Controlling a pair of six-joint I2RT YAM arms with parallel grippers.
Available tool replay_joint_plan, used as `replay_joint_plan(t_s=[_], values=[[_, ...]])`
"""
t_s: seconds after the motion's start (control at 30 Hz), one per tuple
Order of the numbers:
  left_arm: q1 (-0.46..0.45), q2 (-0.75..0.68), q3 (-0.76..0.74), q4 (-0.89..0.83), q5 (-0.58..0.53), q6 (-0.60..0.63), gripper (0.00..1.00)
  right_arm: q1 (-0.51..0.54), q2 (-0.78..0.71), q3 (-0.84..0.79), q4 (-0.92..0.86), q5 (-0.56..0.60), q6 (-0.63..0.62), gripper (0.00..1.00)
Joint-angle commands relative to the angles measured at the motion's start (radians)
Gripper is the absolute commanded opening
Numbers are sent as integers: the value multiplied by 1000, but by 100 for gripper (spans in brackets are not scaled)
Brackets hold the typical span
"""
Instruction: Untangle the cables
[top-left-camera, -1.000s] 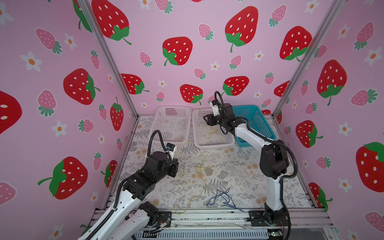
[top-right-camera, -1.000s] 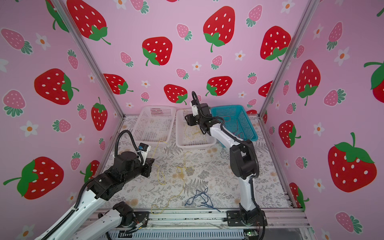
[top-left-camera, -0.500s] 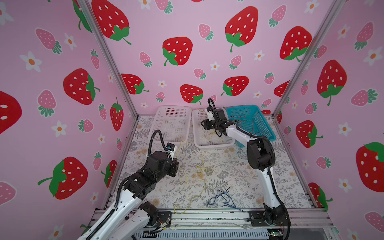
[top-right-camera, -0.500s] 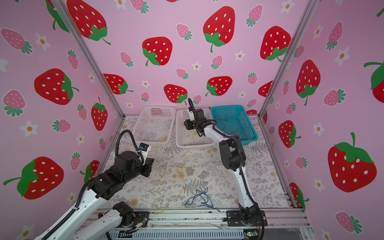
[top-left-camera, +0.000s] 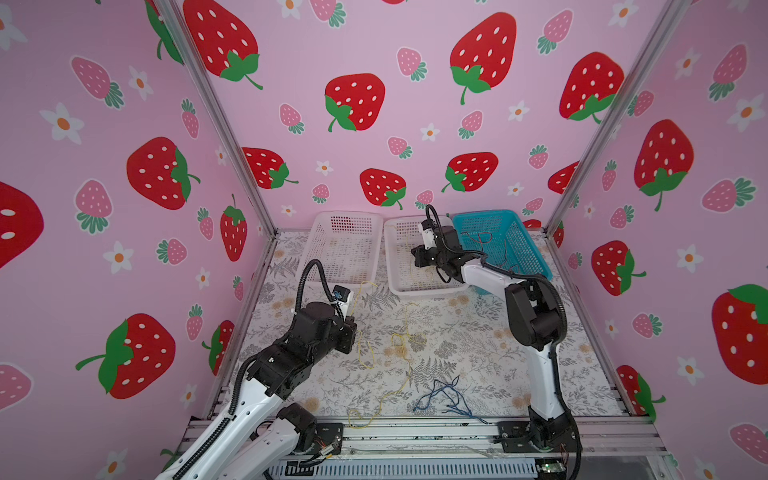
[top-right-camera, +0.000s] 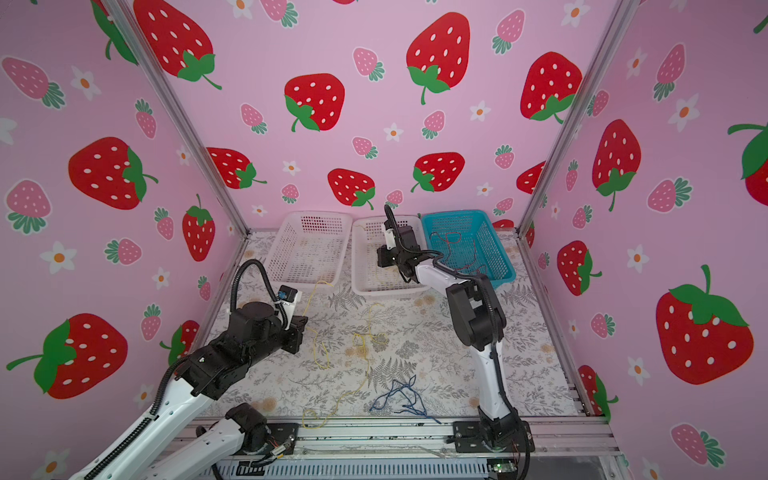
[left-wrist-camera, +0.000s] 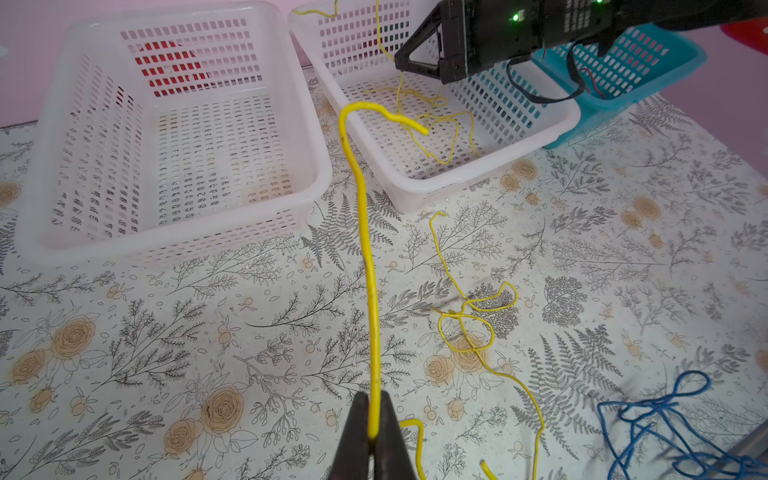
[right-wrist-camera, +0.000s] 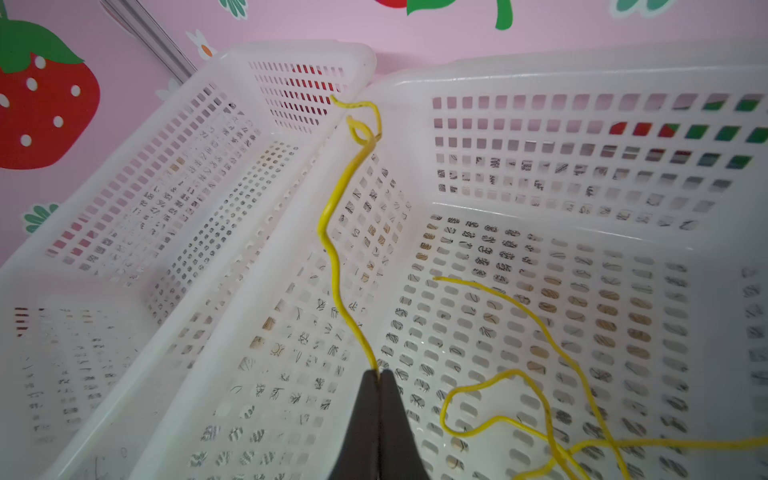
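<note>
Left: my left gripper (left-wrist-camera: 375, 405), clamped tight on a thin yellow wire (left-wrist-camera: 365, 249) that rises from its tips over the floral-print bench (top-left-camera: 498, 353), before a white perforated plastic basket (top-left-camera: 349, 214). Centre: loose yellow wires (top-left-camera: 403, 340) looped on the bench, dark blue wires (top-left-camera: 444, 395) tangled near its front edge, and a second white perforated basket (right-wrist-camera: 582, 70), inside which my right gripper (right-wrist-camera: 379, 374) is pinched closed on another yellow wire (right-wrist-camera: 332, 249) whose far end curls on that basket's rim. Right: a teal plastic basket (top-left-camera: 536, 253) containing thin red wires (top-left-camera: 478, 239).
</note>
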Motion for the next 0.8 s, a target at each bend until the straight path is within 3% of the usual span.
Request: replay_joint_plan(t_s=[0.0, 0.2, 0.43, 0.77], values=[[6, -7, 4, 15, -6, 10, 0, -5, -75, -62, 101, 27, 19, 0], [7, -8, 3, 15, -8, 10, 0, -7, -92, -189, 140, 94, 64, 0], [8, 2, 3, 14, -8, 11, 0, -10, -25, -209, 132, 166, 124, 0], [12, 8, 6, 10, -9, 13, 0, -14, 94, -14, -16, 137, 134, 0]])
